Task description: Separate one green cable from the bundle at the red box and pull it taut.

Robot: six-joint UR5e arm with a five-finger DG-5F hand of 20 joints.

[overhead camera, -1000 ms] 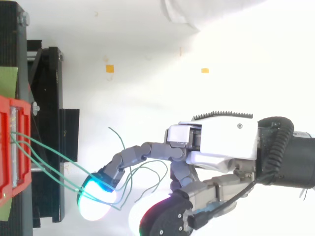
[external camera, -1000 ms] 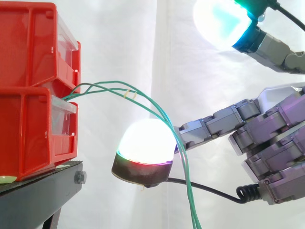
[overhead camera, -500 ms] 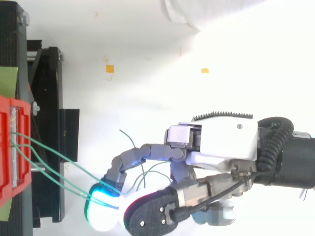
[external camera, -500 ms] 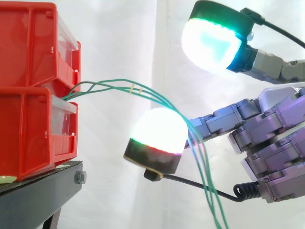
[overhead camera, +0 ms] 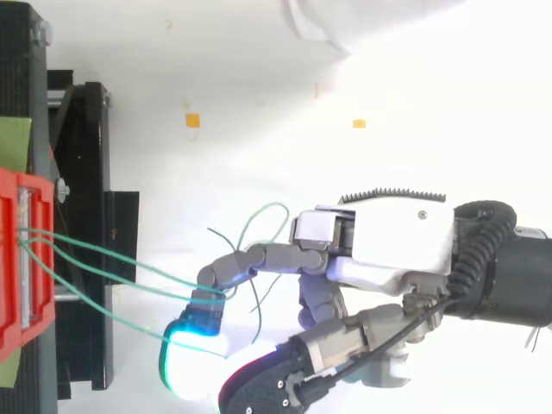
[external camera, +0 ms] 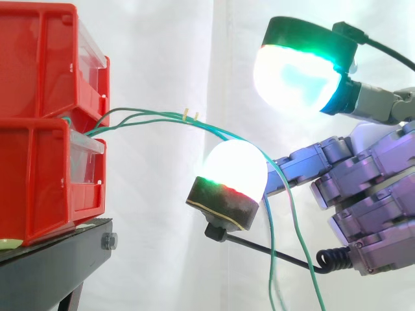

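Several green cables (external camera: 155, 116) leave the gap between the stacked red bins (external camera: 39, 162) and run right in a shallow arc. They drape over one outstretched finger of my hand (external camera: 369, 194), just behind its white glowing fingertip (external camera: 233, 172), then hang down. The thumb pad (external camera: 295, 78), glowing white and cyan, hovers above them with a clear gap. From above, the cables (overhead camera: 112, 263) fan from the red box (overhead camera: 13, 285) to that finger, and loose ends curl beside the hand (overhead camera: 388, 246). One cable runs apart from the others.
The bins stand on a black stand (external camera: 52, 265) whose edge lies under the cables. A small pale tag (external camera: 190, 115) sits on the cables. Two orange markers (overhead camera: 192, 121) lie on the white floor. A white curtain hangs behind.
The hand has drawn back from the bins, carrying the cables along on its finger, so they run straighter. The thumb pad has come lower toward the finger.
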